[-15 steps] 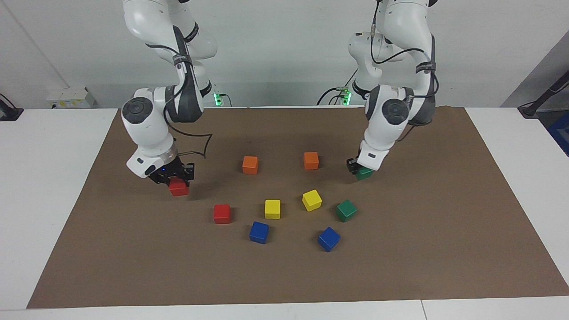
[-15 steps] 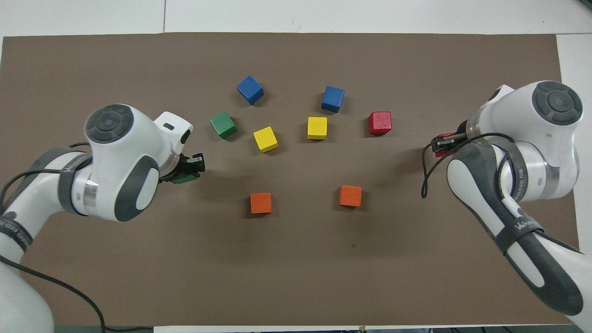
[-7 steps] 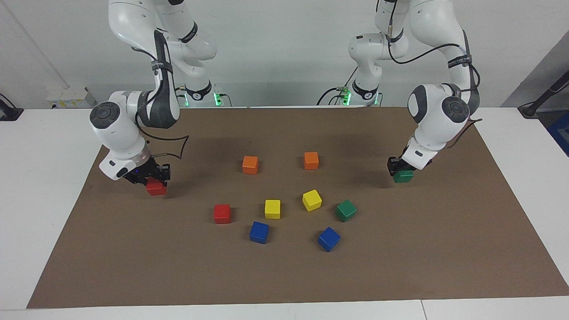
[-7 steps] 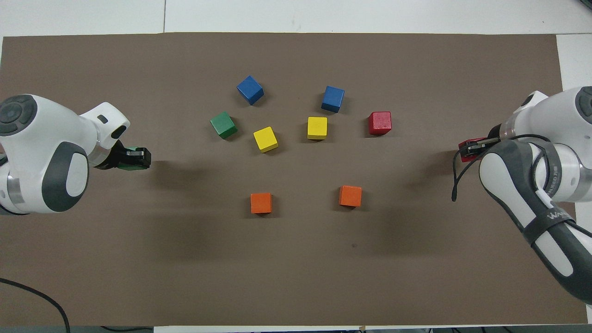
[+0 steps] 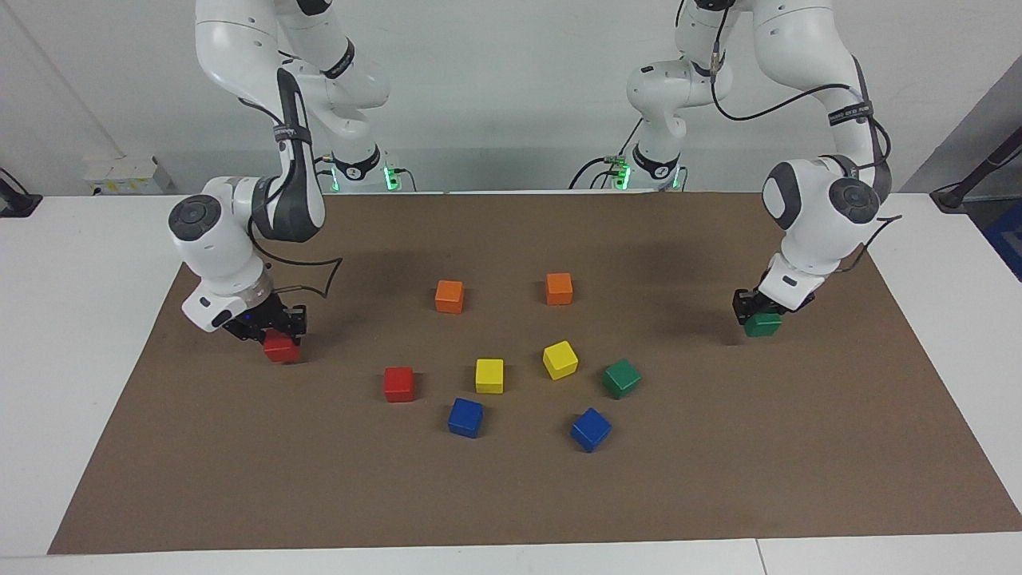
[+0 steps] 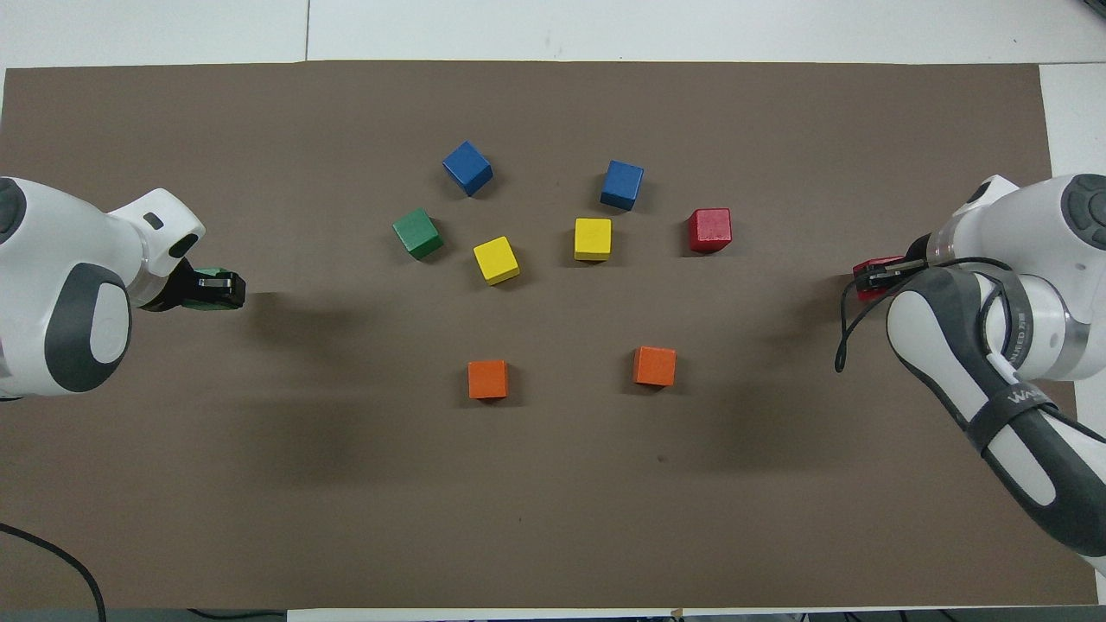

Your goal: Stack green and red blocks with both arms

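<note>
Cubes smooth | left end effector [image 5: 762, 313] grips green cube [image 5: 762, 325] | right end effector [image 5: 275, 335] grips red cube [image 5: 280, 347]

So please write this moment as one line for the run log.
left gripper: holds dark green cube, low over mat | right gripper: holds bright red cube, low over mat | stack: none

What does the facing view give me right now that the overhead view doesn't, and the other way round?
Facing view only: the arms' bases and upper links, and each held cube hanging low over the mat. Overhead view only: the held cubes largely covered by the grippers. Both: the left gripper on a green cube at its end, the right gripper on a red cube at its end, and eight loose cubes mid-mat.
</note>
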